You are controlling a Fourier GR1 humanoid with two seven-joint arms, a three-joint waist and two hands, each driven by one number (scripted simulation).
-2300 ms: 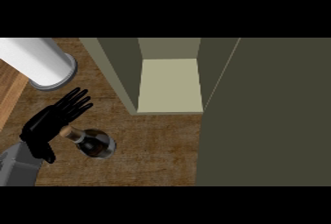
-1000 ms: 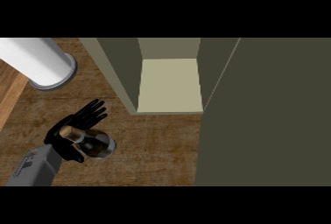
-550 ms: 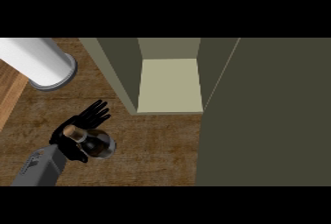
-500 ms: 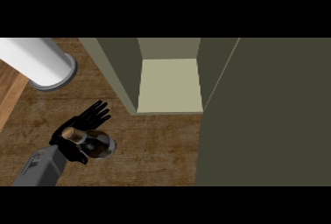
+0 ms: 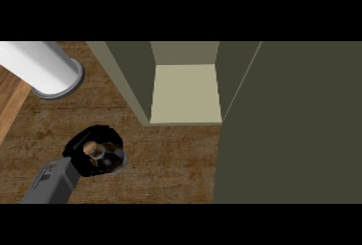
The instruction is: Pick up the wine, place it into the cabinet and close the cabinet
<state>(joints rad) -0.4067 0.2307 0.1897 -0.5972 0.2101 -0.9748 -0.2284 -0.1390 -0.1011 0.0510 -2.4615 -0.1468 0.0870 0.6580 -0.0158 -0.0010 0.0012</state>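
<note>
The wine bottle [image 5: 91, 149] stands upright on the wooden counter at the lower left, seen from above with its tan cork showing. My left hand [image 5: 99, 134] is wrapped round it, fingers curled, and hides most of the dark glass. The cabinet [image 5: 186, 94] stands to the upper right of the bottle, with its pale inner shelf exposed. Its door [image 5: 290, 124] is swung open and fills the right side of the view. My right hand does not show.
A white cylinder [image 5: 38, 67] with a grey rim lies at the upper left, close behind the bottle. The wooden counter [image 5: 173, 162] runs between the hand and the cabinet's front edge. A lighter wood strip [image 5: 13, 103] borders the far left.
My left hand's fingers, spread straight beside the bottle before, have curled round it. The hand has shifted slightly right onto the bottle. The cabinet door has not moved.
</note>
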